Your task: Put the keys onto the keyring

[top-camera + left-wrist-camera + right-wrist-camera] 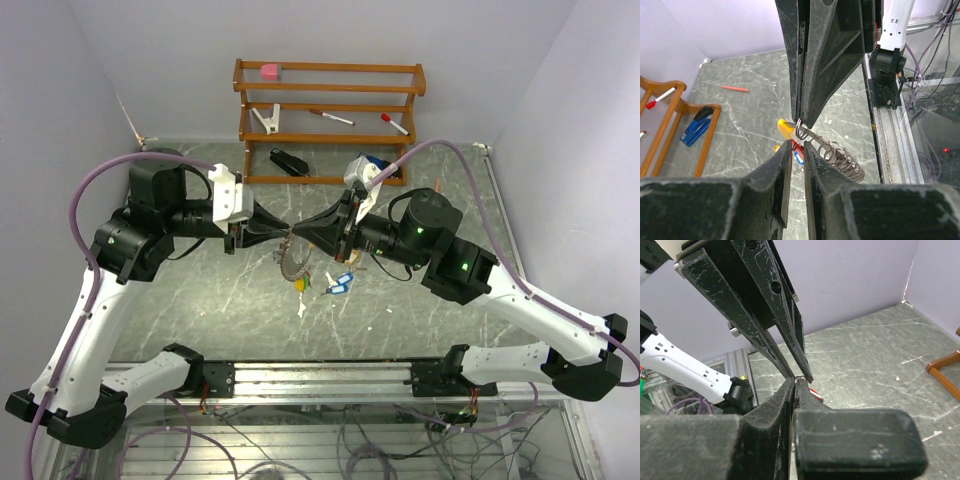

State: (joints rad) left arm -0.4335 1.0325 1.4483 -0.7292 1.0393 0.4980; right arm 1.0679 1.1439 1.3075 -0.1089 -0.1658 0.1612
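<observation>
Grey marbled desk (200, 310), lilac walls (150, 60) behind. Nearest, beige-tagged key (302, 308), then blue-tagged keys (340, 285) and yellow tag (300, 283), just below the meeting claws. Mid-desk, right claw (795, 381) pinched tight on silvery keyring (836, 156); left claw (797, 145) tip to tip with it, parted by a narrow slit, hold on anything unclear. Farthest, wooden rack (330, 125) with red-capped markers (331, 118).

I'm seeing a wooden rack (330, 68) at the back of the marbled table (200, 300), with a pink block (270, 71) on top, a white clip (268, 119) and two red-capped markers (331, 117) mid-shelf, a black stapler (289, 162) and blue stapler (696, 127) below, and a thin orange-red stick (734, 88) lying loose.
</observation>
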